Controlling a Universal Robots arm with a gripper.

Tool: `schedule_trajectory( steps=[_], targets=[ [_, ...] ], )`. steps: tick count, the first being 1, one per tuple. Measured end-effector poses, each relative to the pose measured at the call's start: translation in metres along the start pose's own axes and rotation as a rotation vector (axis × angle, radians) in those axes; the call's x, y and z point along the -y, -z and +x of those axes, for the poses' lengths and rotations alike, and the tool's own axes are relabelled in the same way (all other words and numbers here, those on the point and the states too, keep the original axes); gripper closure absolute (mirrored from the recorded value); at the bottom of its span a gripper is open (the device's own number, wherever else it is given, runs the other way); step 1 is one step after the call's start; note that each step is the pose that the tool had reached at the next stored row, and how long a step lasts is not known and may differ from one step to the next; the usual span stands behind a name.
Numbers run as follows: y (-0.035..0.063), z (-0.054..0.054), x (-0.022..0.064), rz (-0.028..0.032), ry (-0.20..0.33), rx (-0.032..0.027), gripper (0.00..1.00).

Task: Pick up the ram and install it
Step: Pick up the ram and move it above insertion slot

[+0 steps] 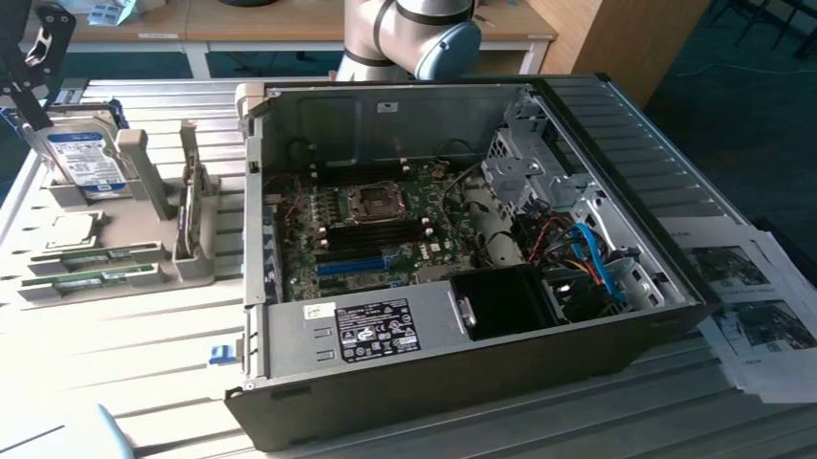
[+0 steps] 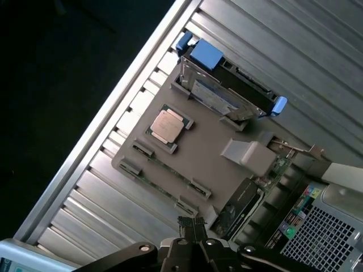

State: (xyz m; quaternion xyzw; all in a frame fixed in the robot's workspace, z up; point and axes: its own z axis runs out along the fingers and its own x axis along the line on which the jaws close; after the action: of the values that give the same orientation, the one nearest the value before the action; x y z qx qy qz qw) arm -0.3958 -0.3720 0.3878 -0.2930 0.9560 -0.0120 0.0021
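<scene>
Two green ram sticks lie in the front slots of a grey holder tray at the exterior view's left; in the wrist view a ram stick shows edge-on between the tray's clips. My gripper hangs high over the tray's near end, above the ram sticks, well clear of them. In the wrist view the gripper is shut, with nothing between its black fingers. The open computer case lies beside the tray with its motherboard exposed.
The tray also holds a square silver processor and an upright card. A blue slot and cables sit inside the case. Printed sheets lie at the exterior view's right. The slatted table's edge runs beside the tray.
</scene>
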Motion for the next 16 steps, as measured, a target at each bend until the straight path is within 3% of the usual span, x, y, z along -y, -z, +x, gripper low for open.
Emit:
schedule_trajectory(
  steps=[9,16],
  targets=[
    [-0.0001,0.0000,0.0000,0.0014,0.102,0.0017,0.90],
    [-0.0002,0.0000,0.0000,0.0015,0.107,0.0018,0.90]
  ],
)
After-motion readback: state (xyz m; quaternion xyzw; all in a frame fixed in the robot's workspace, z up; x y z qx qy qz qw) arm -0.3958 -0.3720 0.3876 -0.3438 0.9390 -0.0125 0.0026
